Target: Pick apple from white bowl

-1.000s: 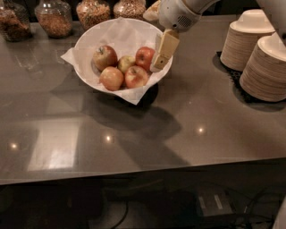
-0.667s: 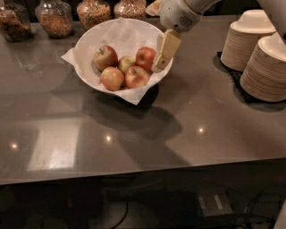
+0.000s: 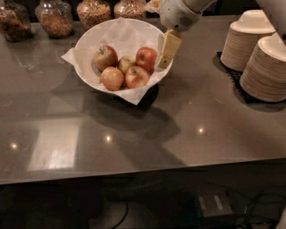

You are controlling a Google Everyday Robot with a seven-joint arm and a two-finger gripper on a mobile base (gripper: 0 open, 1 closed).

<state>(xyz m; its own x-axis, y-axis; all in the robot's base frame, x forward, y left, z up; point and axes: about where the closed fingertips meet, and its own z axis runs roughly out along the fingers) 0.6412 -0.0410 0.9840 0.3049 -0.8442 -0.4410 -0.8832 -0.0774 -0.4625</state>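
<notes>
gripper (image 3: 164, 61) over white bowl (image 3: 79, 44) rim, just beside apple (image 3: 146, 58); grip state: can't tell.

1. Gripper (image 3: 163, 62), over the right rim of the white bowl (image 3: 89, 40), towards the back edge of the counter (image 3: 178, 116): hides a stretch of that rim. Its arm (image 3: 178, 13) is cut off by the top edge.
2. Apple (image 3: 146, 57): lower part hidden behind a paler apple (image 3: 136, 77).
3. Small yellow-green apple (image 3: 126, 62): mostly hidden among its neighbours (upper face only).
4. Jars (image 3: 53, 18), back-left corner: tops cut off.
5. Beige bowl stack (image 3: 268, 67), right edge: cut off at the right.
6. Box (image 3: 214, 205) below the front edge: too dark to identify.
</notes>
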